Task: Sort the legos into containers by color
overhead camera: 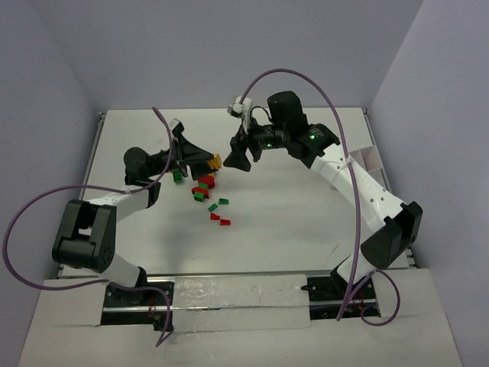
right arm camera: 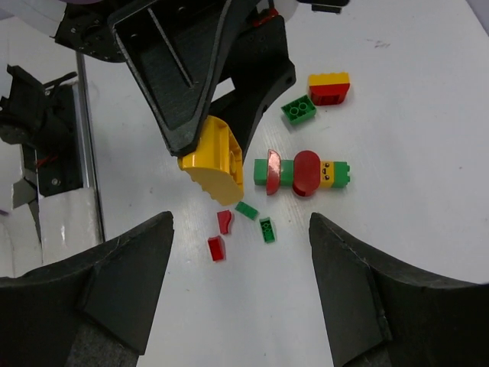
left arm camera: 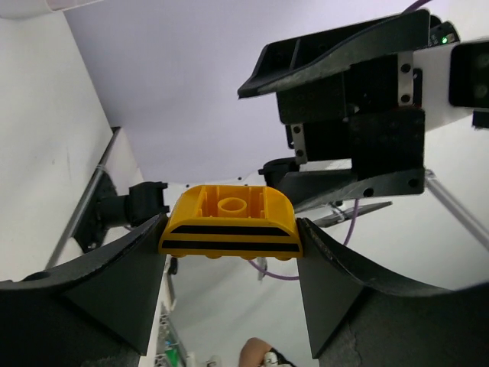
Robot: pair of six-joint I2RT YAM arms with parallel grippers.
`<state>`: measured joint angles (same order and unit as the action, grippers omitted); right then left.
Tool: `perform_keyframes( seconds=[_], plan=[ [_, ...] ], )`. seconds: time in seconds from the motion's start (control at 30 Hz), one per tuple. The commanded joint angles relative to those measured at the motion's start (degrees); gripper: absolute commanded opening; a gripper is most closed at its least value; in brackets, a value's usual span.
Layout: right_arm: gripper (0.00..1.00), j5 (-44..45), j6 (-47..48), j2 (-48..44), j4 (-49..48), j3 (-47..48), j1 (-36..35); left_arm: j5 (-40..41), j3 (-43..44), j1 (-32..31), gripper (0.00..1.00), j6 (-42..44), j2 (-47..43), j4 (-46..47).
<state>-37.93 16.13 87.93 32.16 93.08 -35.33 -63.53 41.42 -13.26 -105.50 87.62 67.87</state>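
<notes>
White tabletop (overhead camera: pixel 290 229) between lavender walls carries the whole job, and sorting is judged to be at an early stage: every piece that can be seen is outside the tray. Nearest the arm bases, the loose legos (overhead camera: pixel 210 195) begin with two small red bricks (right arm camera: pixel 216 248) and two small green bricks (right arm camera: pixel 267 229). Beyond them lie one joined row (right arm camera: pixel 302 172) of green, red and yellow pieces, one green square brick (right arm camera: pixel 298 111), and one yellow-on-red stack (right arm camera: pixel 328 88). Above the pile, the left gripper (left arm camera: pixel 233 233) is closed on one curved yellow brick (right arm camera: pixel 216 160), pinched at its two ends and lifted clear of the table. The right gripper (right arm camera: pixel 241 222) faces it from just beside with jaws spread wide and nothing between them; a hand-over is the likely step in hand. At the right edge of the table sits one white tray (overhead camera: pixel 373 157), well apart from the pile; no colour shows inside it, though its compartments are too small to check. Remaining work: place the held yellow brick, separate the stack and the joined row, and move all red, green and yellow pieces.
</notes>
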Motion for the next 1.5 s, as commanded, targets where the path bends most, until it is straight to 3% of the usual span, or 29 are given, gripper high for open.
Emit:
perform_keyframes(
  seconds=[0.0,0.53,0.7,0.8,0.87,0.97,1.0,1.03,1.1,1.23,1.3,1.33,1.4,1.47],
  plan=[
    [0.79,-0.28,3.26,1.95,-1.2,3.39,-1.75,2.62,-0.88,0.34,0.31,-8.19,0.54,12.26],
    [0.79,-2.11,3.58,6.71,-3.85,7.4,-4.38,3.66,-1.94,0.34,0.22,-11.01,0.78,14.39],
    [0.6,-2.5,3.11,7.61,-4.91,8.17,-4.66,3.68,-1.69,0.34,0.22,-11.22,0.89,15.01],
    [0.39,-2.58,3.03,7.78,-5.43,8.26,-4.66,3.77,-1.78,0.34,0.22,-11.22,0.88,15.1],
    [0.32,-2.67,3.11,7.87,-5.61,8.18,-4.66,3.77,-1.78,0.34,0.24,-11.05,0.88,15.09],
    [0.2,-2.62,3.29,7.73,-5.56,7.94,-4.66,3.65,-1.83,0.48,0.46,-10.24,0.74,14.24],
    [0.16,-2.35,3.2,7.6,-5.38,7.86,-4.66,3.26,-1.73,0.65,0.64,-9.14,0.57,12.68],
    [0.12,-1.97,3.11,7.35,-5.18,7.73,-4.62,2.76,-1.43,0.95,0.82,-7.47,0.32,10.38],
    [0.04,-0.99,3.17,6.05,-4.15,6.57,-3.86,1.22,-0.29,2.59,0.99,-0.41,-0.87,2.37],
    [0.0,1.3,3.74,1.62,1.68,2.57,0.23,-0.57,3.26,8.09,0.99,15.97,-3.45,-18.05],
    [0.0,4.31,5.03,-0.43,7.84,1.1,5.11,0.43,8.29,10.58,0.99,32.7,-4.97,-40.35],
    [0.0,5.56,6.76,-0.74,10.4,0.89,8.51,2.22,14.54,10.85,0.99,49.1,-5.7,-51.31],
    [0.0,10.01,9.98,-1.0,18.05,1.24,13.14,14.64,22.14,9.28,0.99,71.65,-5.89,-78.9],
    [0.0,14.21,11.93,-0.45,22.58,2.05,17.83,21.8,28.21,7.16,0.99,79.2,-6.33,-85.58]
  ],
)
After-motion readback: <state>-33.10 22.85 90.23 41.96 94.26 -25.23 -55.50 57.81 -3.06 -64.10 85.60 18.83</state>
